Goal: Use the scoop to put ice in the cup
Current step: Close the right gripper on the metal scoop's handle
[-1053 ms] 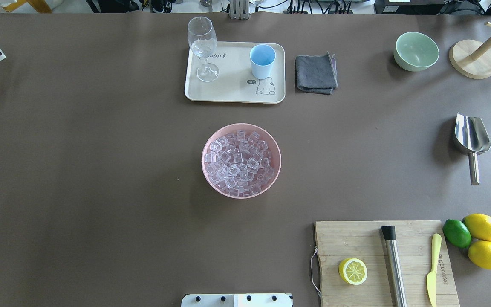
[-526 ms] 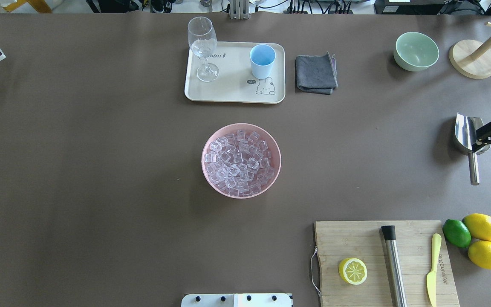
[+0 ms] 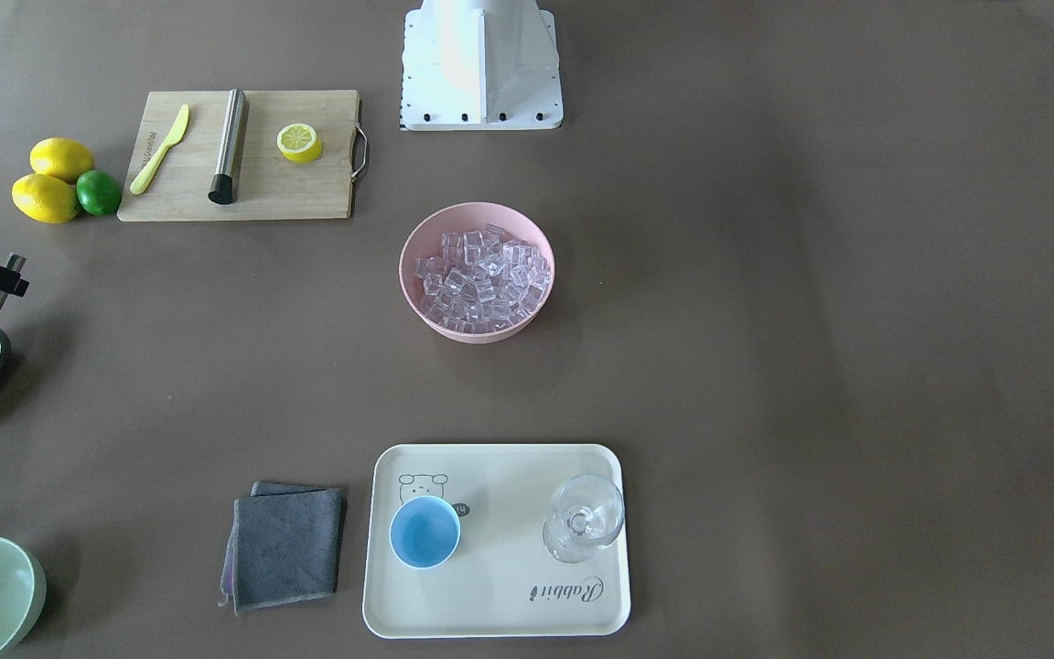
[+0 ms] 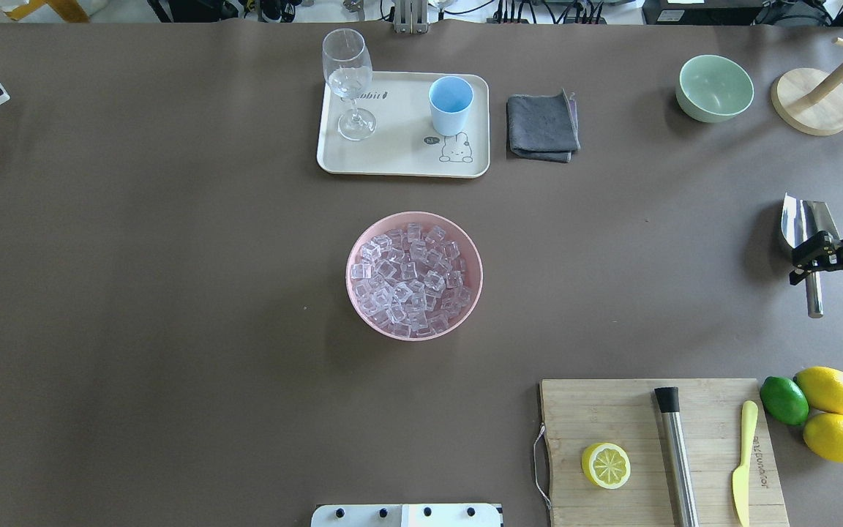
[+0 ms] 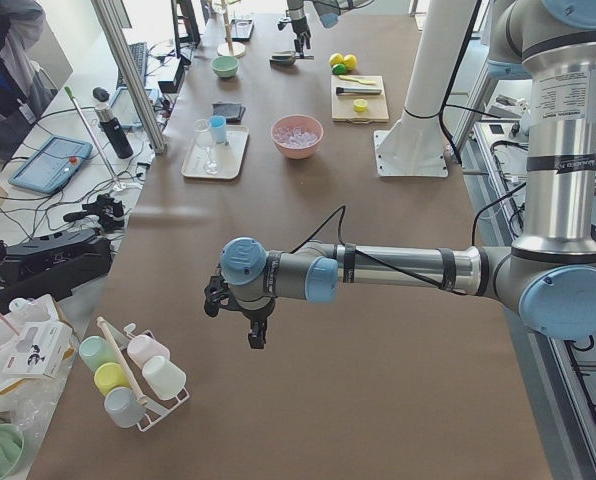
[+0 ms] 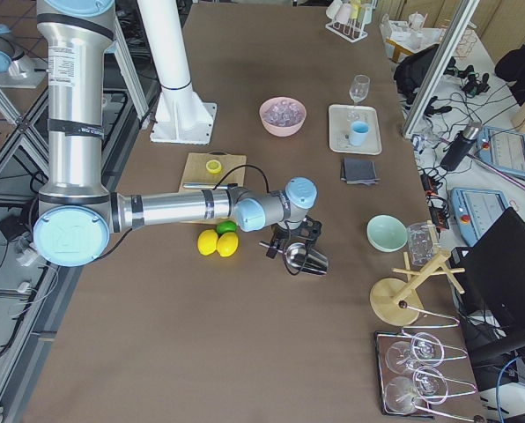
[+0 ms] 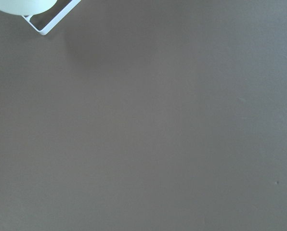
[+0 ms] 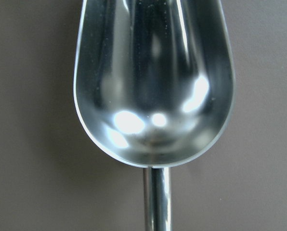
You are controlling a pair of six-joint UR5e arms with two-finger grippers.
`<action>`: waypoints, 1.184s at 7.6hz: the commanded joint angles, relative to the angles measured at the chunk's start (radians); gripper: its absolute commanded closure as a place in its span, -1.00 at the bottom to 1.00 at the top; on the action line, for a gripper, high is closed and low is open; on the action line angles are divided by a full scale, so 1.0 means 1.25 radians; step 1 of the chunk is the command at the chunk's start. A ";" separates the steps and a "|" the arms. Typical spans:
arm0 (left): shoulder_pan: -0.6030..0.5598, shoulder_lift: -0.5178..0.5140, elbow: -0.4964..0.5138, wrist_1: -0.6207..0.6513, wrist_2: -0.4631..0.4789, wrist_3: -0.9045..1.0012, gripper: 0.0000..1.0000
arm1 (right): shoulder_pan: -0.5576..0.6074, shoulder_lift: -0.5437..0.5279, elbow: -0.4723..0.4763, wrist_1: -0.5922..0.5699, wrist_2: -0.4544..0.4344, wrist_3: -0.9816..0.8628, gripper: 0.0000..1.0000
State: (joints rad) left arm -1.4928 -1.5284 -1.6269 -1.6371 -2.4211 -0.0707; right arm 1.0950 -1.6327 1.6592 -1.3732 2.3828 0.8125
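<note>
Steel scoop (image 4: pixel 800 219) looks stiff, slick, light | you take its handle mid-length | right gripper (image 4: pixel 800 266) jaws spread above it | left gripper (image 5: pixel 257 338) jaws: cannot tell

Overhead & front cams opposed, sharing pink bowl (image 4: pixel 471 256); R wrist cam close above scoop (image 8: pixel 153 82).

Right gripper (image 4: pixel 830 277) hangs over the scoop (image 4: pixel 802 219): handle running under the jaws, trough lying just beyond them. Well off to their left, mid-table, the ice (image 4: pixel 413 278) sits in its bowl (image 4: pixel 350 274). Farther out, the cup (image 4: pixel 451 102) stands on the tray (image 4: pixel 399 155), with a cloth (image 4: pixel 542 124) just beside.
</note>
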 commanded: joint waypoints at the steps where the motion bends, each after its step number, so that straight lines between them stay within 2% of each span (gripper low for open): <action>1: 0.060 -0.008 -0.031 -0.024 0.000 -0.001 -0.96 | -0.032 0.002 -0.008 -0.001 -0.035 -0.003 -1.00; 3: 0.145 -0.029 -0.106 -0.021 0.004 -0.002 -0.96 | -0.038 0.004 -0.020 0.000 -0.038 -0.022 -1.00; 5: 0.220 -0.081 -0.143 -0.021 0.002 -0.002 -0.97 | -0.039 0.016 -0.030 -0.001 -0.048 -0.023 -0.99; 6: 0.258 -0.116 -0.156 -0.022 0.002 -0.002 -0.96 | -0.039 0.015 -0.031 0.000 -0.049 -0.023 -0.47; 7: 0.302 -0.157 -0.166 -0.023 0.002 -0.002 -0.96 | -0.039 0.016 -0.033 0.000 -0.050 -0.023 0.37; 8: 0.368 -0.194 -0.173 -0.047 0.005 -0.002 -0.96 | -0.039 0.018 -0.036 0.000 -0.050 -0.024 0.91; 9: 0.425 -0.210 -0.167 -0.105 0.009 -0.002 -0.96 | -0.039 0.020 -0.038 0.000 -0.050 -0.024 1.00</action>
State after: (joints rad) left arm -1.0847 -1.7367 -1.8349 -1.6848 -2.4167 -0.0736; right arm 1.0463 -1.6117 1.6165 -1.3730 2.3212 0.7832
